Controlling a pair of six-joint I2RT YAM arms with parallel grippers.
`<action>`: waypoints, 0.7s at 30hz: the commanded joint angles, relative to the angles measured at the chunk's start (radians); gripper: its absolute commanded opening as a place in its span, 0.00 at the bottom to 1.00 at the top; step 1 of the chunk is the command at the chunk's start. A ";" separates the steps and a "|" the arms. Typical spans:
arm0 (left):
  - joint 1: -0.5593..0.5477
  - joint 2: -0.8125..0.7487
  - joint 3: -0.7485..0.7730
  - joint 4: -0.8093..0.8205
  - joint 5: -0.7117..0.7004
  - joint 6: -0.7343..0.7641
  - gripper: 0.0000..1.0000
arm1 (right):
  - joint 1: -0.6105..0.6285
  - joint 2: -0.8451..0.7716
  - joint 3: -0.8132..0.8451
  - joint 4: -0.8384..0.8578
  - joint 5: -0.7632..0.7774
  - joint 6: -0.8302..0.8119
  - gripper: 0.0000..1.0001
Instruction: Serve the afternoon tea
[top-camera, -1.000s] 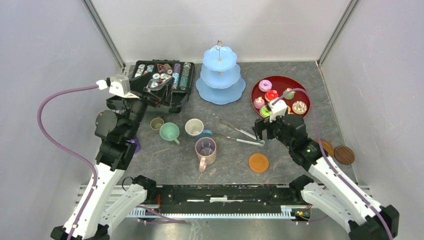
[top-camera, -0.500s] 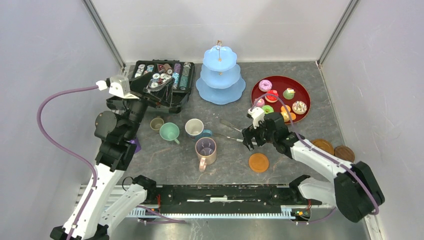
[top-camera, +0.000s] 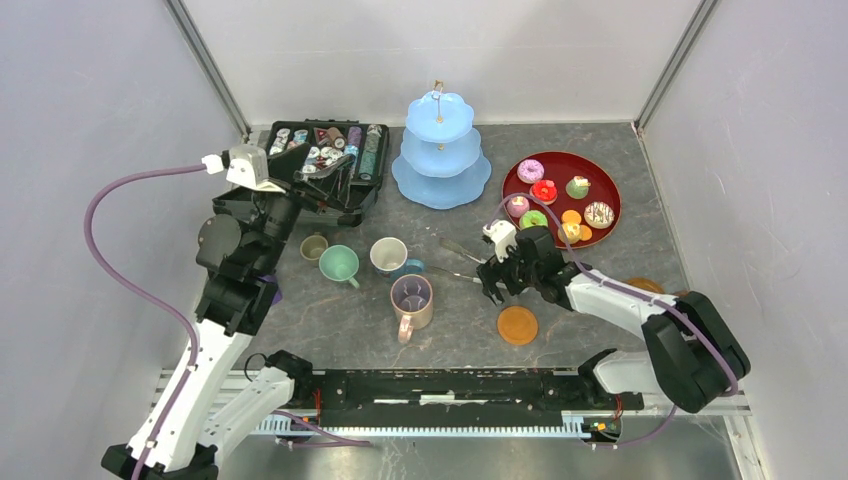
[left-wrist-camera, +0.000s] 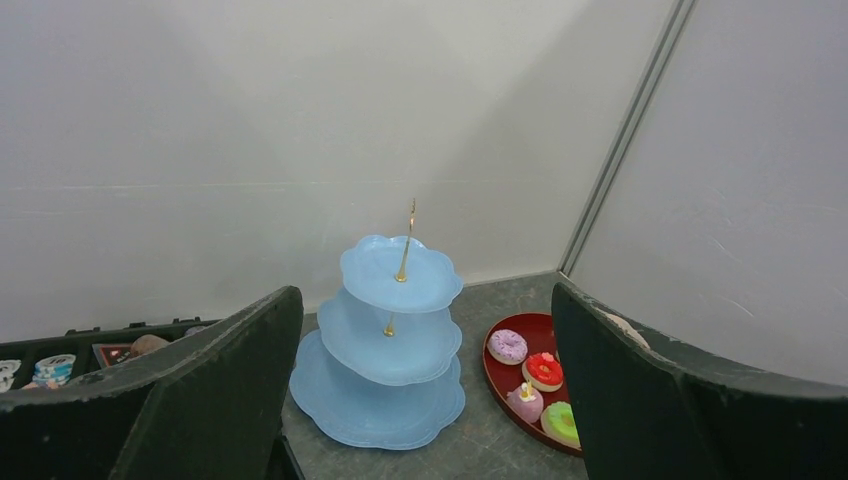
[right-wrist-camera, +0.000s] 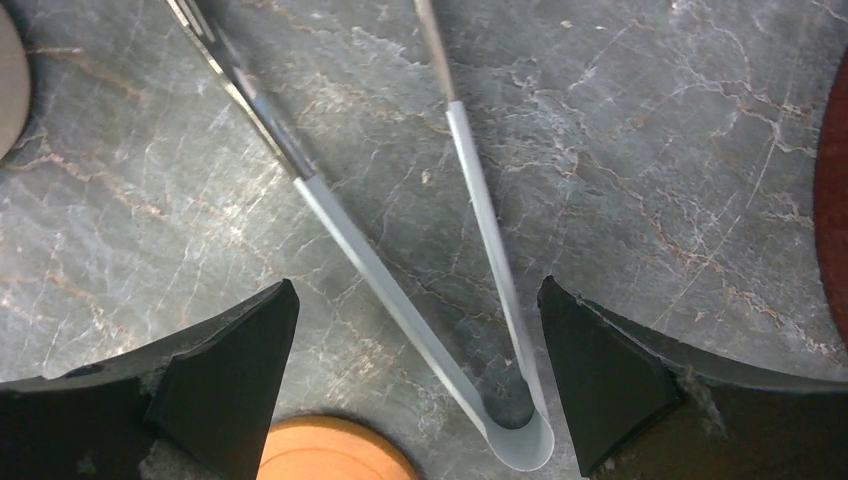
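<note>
The pale-blue three-tier stand (top-camera: 440, 150) stands at the back centre and also shows in the left wrist view (left-wrist-camera: 385, 385). Several small pastries (top-camera: 545, 190) lie on a red tray (top-camera: 606, 188). The mint green mug (top-camera: 338, 263), white-and-blue mug (top-camera: 388, 254), pink-purple mug (top-camera: 411, 298) and olive mug (top-camera: 314, 247) stand left of centre. An orange coaster (top-camera: 517, 325) lies near the front. My right gripper (top-camera: 492, 280) is open, low over the table, its jaws either side of the metal tongs' bent end (right-wrist-camera: 520, 435). My left gripper (top-camera: 335, 178) is open and empty above the black case.
The black case of capsules (top-camera: 325, 165) sits at the back left. The tongs (top-camera: 465, 262) lie between the mugs and the tray. Another coaster (top-camera: 650, 286) peeks out behind my right arm. Grey walls close in both sides and the back.
My right gripper has moved left and down from the tray's edge to the tongs' bent end. My left gripper has barely moved over the case.
</note>
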 joint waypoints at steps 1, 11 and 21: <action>-0.003 0.003 -0.002 0.044 0.012 -0.033 1.00 | 0.003 0.029 0.044 0.106 0.087 0.053 0.98; -0.011 0.049 0.027 0.033 0.000 -0.067 1.00 | 0.028 0.094 0.063 0.168 0.160 0.225 0.99; -0.061 0.306 0.434 -0.130 0.135 -0.171 1.00 | 0.083 0.245 0.210 0.100 0.296 0.447 0.85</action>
